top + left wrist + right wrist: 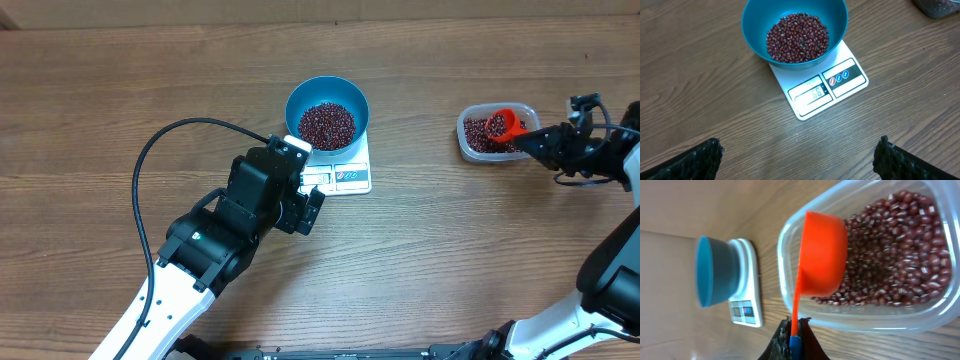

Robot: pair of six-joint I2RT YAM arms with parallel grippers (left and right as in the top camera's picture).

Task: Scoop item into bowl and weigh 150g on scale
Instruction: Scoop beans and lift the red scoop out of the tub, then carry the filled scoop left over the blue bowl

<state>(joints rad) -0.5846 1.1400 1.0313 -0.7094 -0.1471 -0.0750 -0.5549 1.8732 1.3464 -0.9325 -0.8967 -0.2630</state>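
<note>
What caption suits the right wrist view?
Red scoop, held by its handle, over the clear tub of beans; blue bowl on the scale behind.

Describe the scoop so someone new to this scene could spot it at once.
On the wooden table, look right of the blue bowl and white scale to the clear tub of beans. Over it, the right gripper holds the scoop. It alone is bright orange-red, with a blue handle tip.
</note>
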